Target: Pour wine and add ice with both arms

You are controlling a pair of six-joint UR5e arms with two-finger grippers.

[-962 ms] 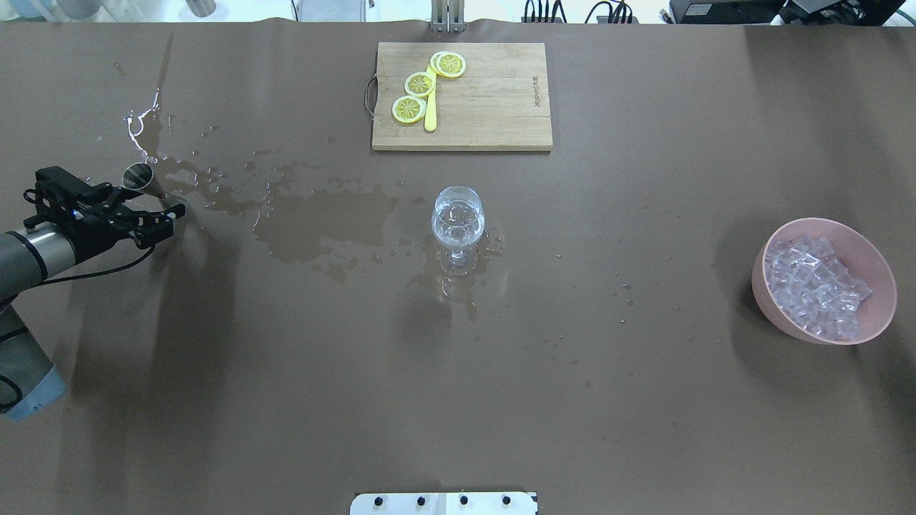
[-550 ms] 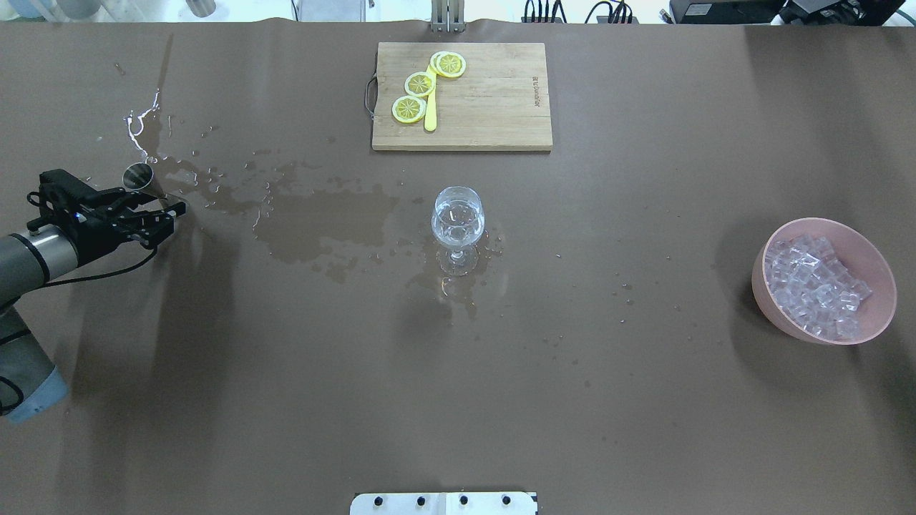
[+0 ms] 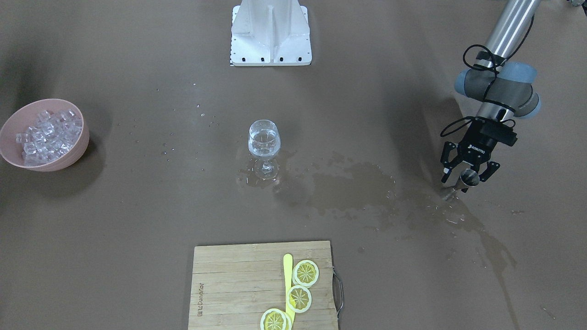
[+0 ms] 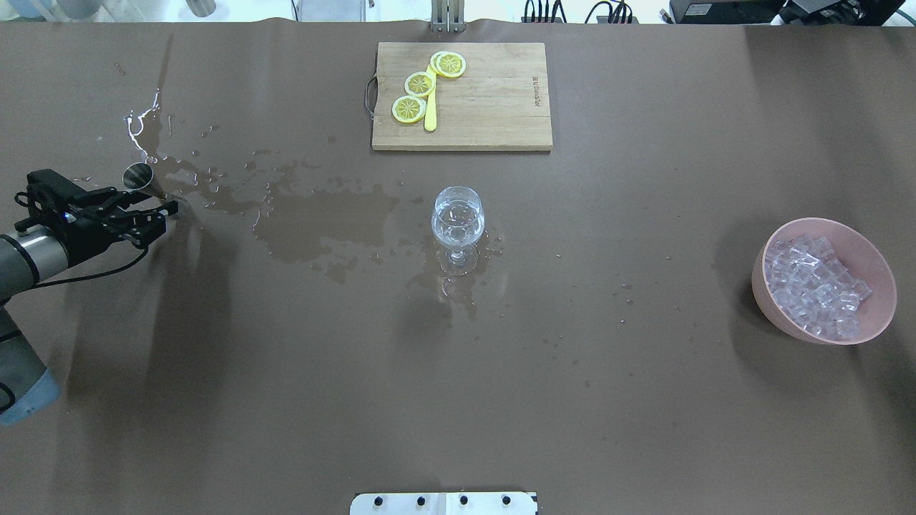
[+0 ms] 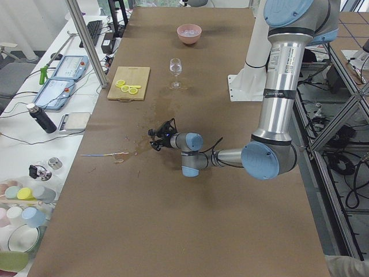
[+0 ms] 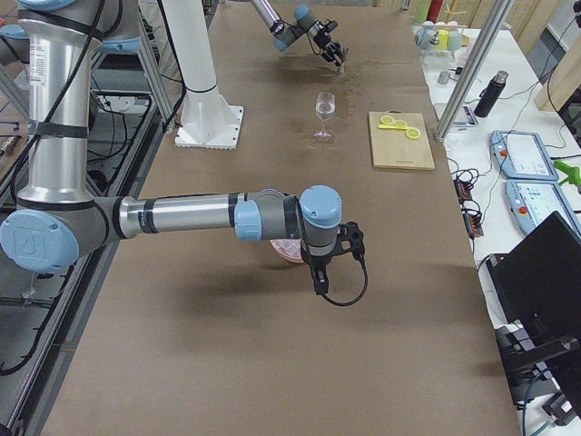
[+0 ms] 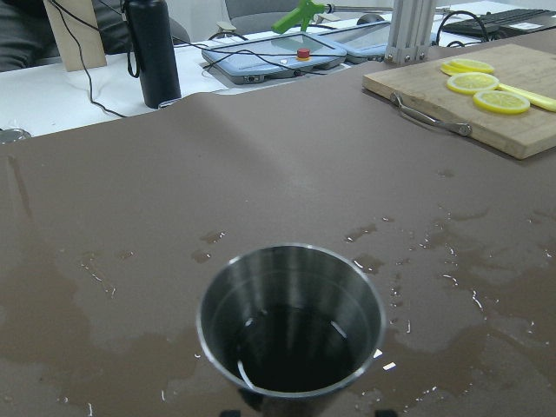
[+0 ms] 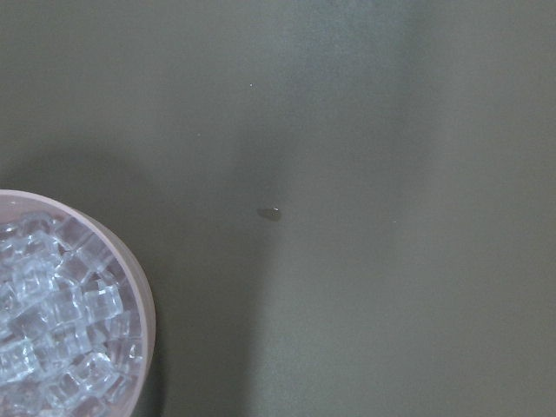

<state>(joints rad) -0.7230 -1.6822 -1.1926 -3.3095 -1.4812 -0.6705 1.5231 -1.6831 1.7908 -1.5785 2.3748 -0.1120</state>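
A stemmed glass [image 4: 458, 222] stands mid-table with the clear wine [image 3: 263, 137] in its bowl. The ice [image 4: 816, 286] is heaped in a pink bowl [image 4: 773, 311] at the right; the right wrist view shows the ice [image 8: 61, 347] at its lower left. A steel measuring cup [image 4: 138, 175] stands on the wet table at the far left and shows at the lower middle of the left wrist view [image 7: 291, 317]. My left gripper [image 4: 163, 213] is part open, its fingers spread on either side of the cup [image 3: 468, 176]. My right gripper [image 6: 320, 277] hangs over the bowl; it is open.
A wide spill [image 4: 322, 222] darkens the table between cup and glass. A wooden cutting board [image 4: 494, 107] with lemon slices [image 4: 419, 84] lies at the far edge. The white stand base [image 3: 270, 32] sits at the robot's side.
My left gripper has partly closed. The steel cup has stayed where it was.
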